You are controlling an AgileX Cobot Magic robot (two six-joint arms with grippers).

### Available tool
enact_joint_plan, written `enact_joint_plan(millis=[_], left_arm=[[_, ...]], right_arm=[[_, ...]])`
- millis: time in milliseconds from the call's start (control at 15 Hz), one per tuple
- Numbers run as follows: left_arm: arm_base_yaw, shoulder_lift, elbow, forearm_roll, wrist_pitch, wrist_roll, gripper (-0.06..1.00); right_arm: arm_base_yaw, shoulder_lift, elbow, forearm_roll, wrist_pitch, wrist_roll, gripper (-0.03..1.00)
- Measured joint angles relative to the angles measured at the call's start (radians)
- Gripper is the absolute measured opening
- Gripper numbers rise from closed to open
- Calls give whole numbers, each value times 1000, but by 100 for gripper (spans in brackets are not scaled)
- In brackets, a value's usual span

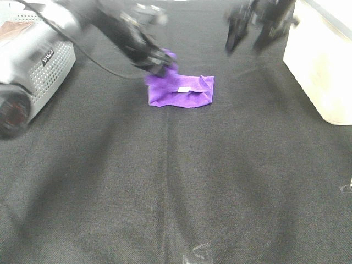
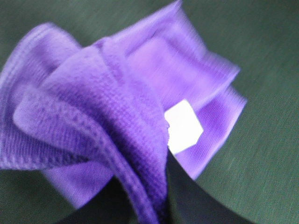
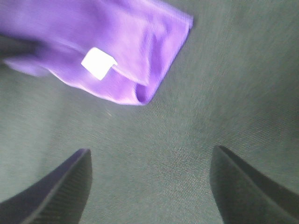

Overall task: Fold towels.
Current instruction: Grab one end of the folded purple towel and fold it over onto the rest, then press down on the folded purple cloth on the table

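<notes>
Exterior high view has the small purple terry towel (image 1: 193,97) in the upper middle of the frame, on the black cloth table (image 1: 176,192). Its long axis runs left to right, and its white label (image 1: 183,89) faces up. The left gripper (image 1: 160,61) is closed on the raised left end. The right gripper (image 1: 246,34) hangs spread and empty at upper right. The step in hand seems to be a cross fold. The next move would be carrying this end rightward onto the other end.

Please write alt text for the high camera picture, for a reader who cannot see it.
The left gripper pinches a corner of a purple towel, partly folded on a black tablecloth. The right gripper hangs open beside it, holding nothing.
</notes>
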Motion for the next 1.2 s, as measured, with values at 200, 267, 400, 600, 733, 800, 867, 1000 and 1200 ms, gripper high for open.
enact_joint_plan(millis=[200, 267, 400, 600, 733, 800, 867, 1000, 1200], left_arm=[[-9, 26, 0, -120, -75, 14, 11], [-13, 46, 0, -210, -115, 26, 32], [-35, 63, 0, -294, -188, 26, 63], [-58, 61, 0, -454, -202, 60, 74], [-54, 52, 0, -493, -203, 74, 75], [-53, 44, 0, -502, -215, 76, 75], [-50, 36, 0, -527, -226, 85, 75], [-56, 39, 0, -665, -247, 179, 73], [-60, 42, 0, -635, -202, 174, 73]], right_arm=[[0, -34, 0, 0, 0, 0, 70], [0, -64, 0, 0, 1, 0, 70], [0, -102, 0, 0, 1, 0, 70], [0, -159, 0, -2, 2, 0, 70], [0, -194, 0, -3, 2, 0, 70], [0, -209, 0, -3, 2, 0, 70], [0, -222, 0, -3, 2, 2, 70], [0, -233, 0, 5, 2, 28, 70], [0, -233, 0, 4, 3, 43, 70]])
